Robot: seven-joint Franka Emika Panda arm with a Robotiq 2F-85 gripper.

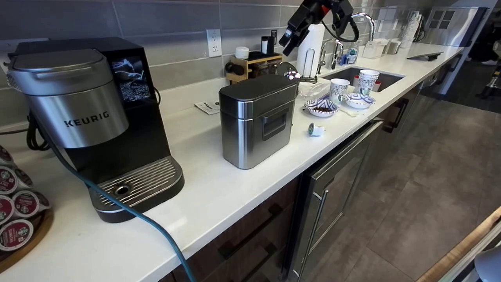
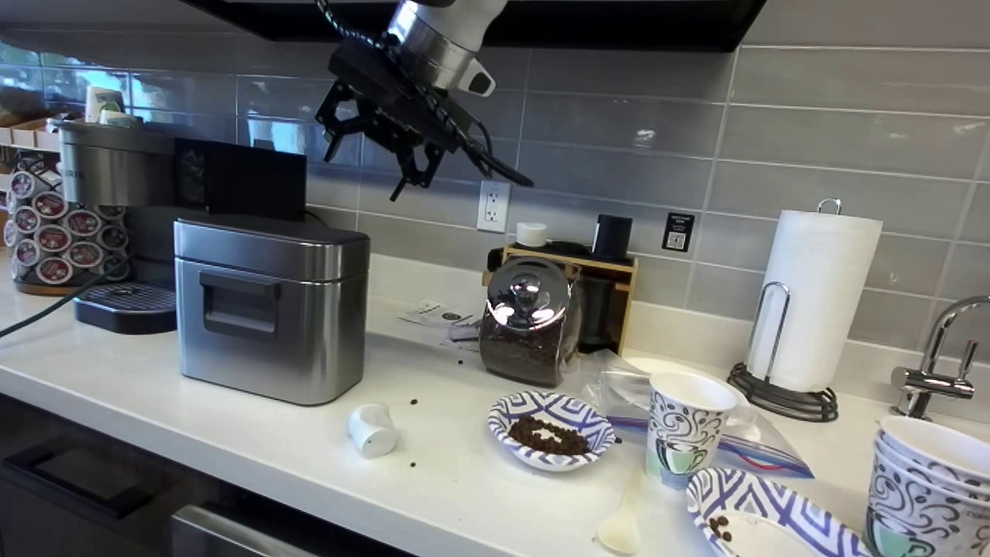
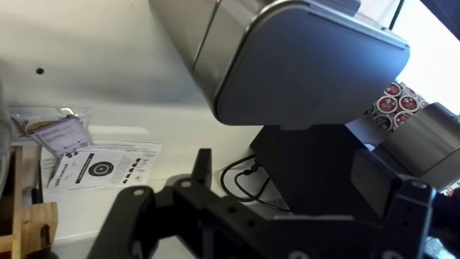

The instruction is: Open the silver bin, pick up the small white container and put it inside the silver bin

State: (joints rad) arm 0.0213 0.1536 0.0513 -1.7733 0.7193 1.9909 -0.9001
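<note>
The silver bin (image 1: 250,137) stands on the counter with its flat dark lid shut; it also shows in an exterior view (image 2: 271,333). In the wrist view its lid (image 3: 305,72) fills the upper right. The small white container (image 2: 372,430) lies on its side beside the bin, near the counter's front edge; it also shows in an exterior view (image 1: 318,131). It is out of the wrist view. My gripper (image 2: 362,172) is open and empty, in the air above and behind the bin, apart from it. It also shows in an exterior view (image 1: 288,44) and the wrist view (image 3: 296,172).
The Keurig coffee machine (image 1: 129,129) stands beside the bin. A glass jar (image 2: 526,333) and wooden organizer (image 2: 630,302) stand near the wall. A patterned bowl (image 2: 551,456), a paper cup (image 2: 688,418) and a spoon (image 2: 620,530) lie farther along. An upper cabinet (image 2: 619,27) hangs above.
</note>
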